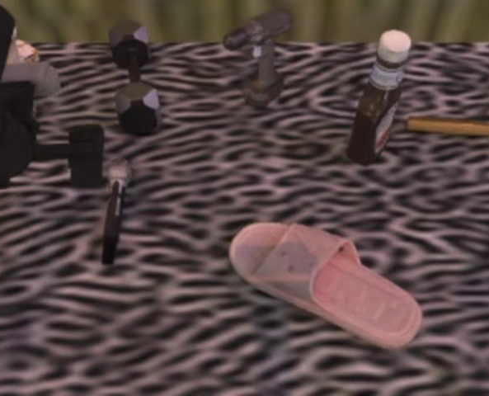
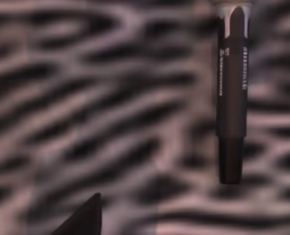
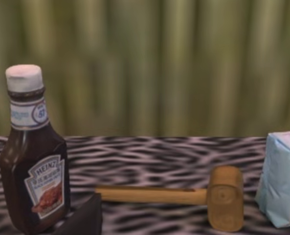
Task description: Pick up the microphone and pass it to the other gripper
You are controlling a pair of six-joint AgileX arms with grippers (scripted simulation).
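The microphone (image 1: 112, 213) lies flat on the zebra-patterned table at the left, its silver mesh head pointing to the far side and its black handle (image 2: 231, 98) toward the front. My left gripper (image 1: 86, 155) hovers just left of the head, open and holding nothing. In the left wrist view one dark fingertip (image 2: 85, 218) shows, well apart from the handle. My right arm is out of the top view. Its wrist view shows one fingertip (image 3: 86, 215), open and empty.
A dark hex dumbbell (image 1: 135, 78) sits behind the microphone and a grey power drill (image 1: 260, 54) at the back middle. A sauce bottle (image 1: 378, 99) and a wooden mallet (image 3: 218, 196) are at the back right, with a pale blue pack (image 3: 284, 178) beside them. A pink slipper (image 1: 326, 280) lies front centre.
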